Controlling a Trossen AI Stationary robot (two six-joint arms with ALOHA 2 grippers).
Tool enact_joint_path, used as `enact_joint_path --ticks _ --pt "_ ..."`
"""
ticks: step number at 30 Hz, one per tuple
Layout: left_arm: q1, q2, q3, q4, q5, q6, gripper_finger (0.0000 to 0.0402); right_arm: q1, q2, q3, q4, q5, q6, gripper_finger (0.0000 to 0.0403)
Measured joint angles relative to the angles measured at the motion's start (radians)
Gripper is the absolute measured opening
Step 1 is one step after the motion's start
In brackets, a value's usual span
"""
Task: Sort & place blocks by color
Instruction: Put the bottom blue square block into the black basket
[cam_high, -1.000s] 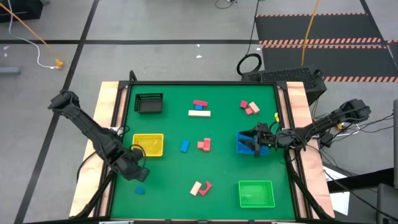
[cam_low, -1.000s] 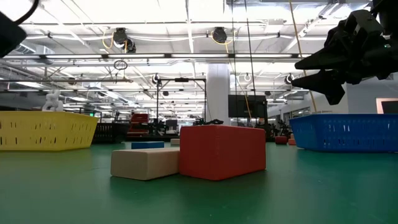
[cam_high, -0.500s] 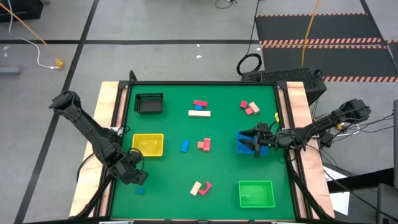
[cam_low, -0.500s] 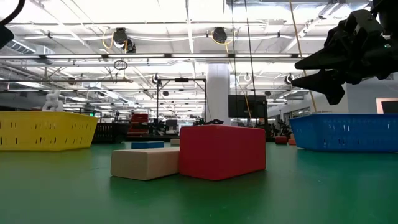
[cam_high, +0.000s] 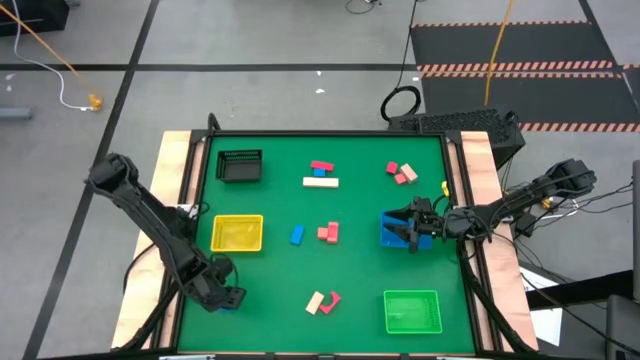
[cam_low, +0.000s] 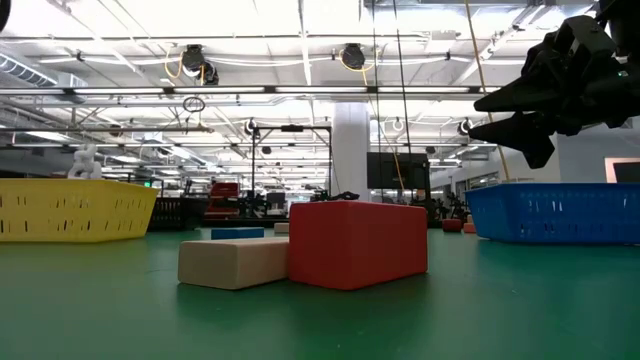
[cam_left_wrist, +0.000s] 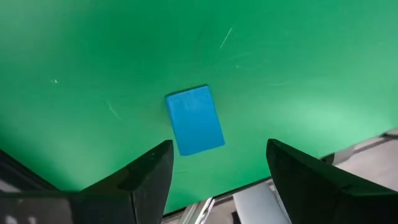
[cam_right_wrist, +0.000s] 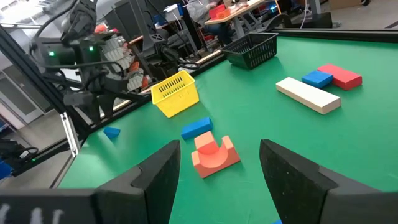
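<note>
Left pincer (cam_left_wrist: 214, 168) hangs released over a blue block (cam_left_wrist: 194, 120) lying flat near the yellow tray (cam_high: 237, 234). Right pincer (cam_high: 408, 228), fingers apart and empty, hovers above the blue tray (cam_high: 392, 238).

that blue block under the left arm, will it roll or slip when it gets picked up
The blue block looks flat-faced and lies flat on the green table, so it probably won't roll. It looks rigid, so it should hold its shape. Its smooth sides could slip a little. The left tool stands open with a finger on each side, not touching.
</note>
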Motion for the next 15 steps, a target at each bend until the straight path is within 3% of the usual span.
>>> enact_joint_path --ticks 10,15 --pt "-0.032 0.116 0.0 0.095 0.03 -0.141 0.0257 0.0 0.0 0.0 0.0 0.0 0.0 0.0212" --pt "-0.029 0.136 0.0 0.06 0.029 -0.18 0.0257 0.0 0.0 0.0 0.0 0.0 0.0 0.0212"
